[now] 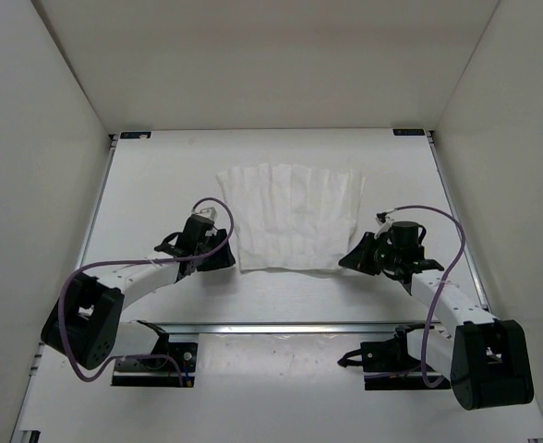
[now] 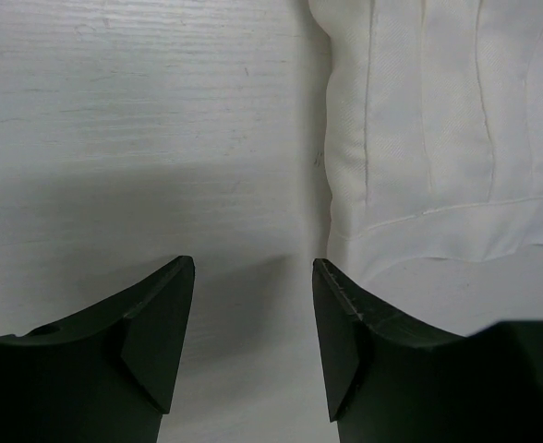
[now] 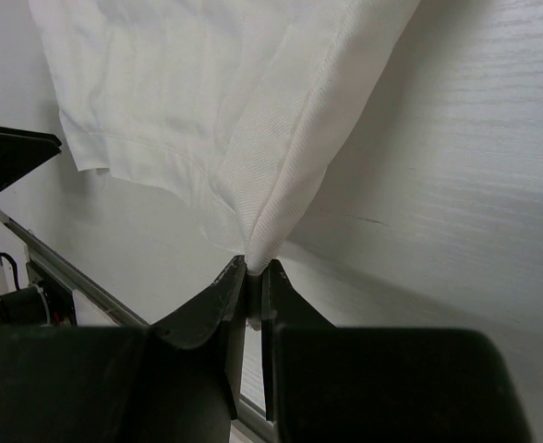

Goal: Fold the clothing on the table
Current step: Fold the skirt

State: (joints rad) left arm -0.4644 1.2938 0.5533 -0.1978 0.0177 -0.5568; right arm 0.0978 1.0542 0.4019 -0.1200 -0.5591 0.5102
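My right gripper [image 3: 253, 272] pinches a corner of the pleated garment [image 1: 290, 217], my left gripper [image 2: 253, 272] gapes empty (nothing looks folded yet).

Light came soft and bright from overhead. My left fingers [image 2: 151, 341] threw a faint grey shadow on the table [image 2: 114, 92] just ahead; close up, their edges looked slightly blurred, I think.
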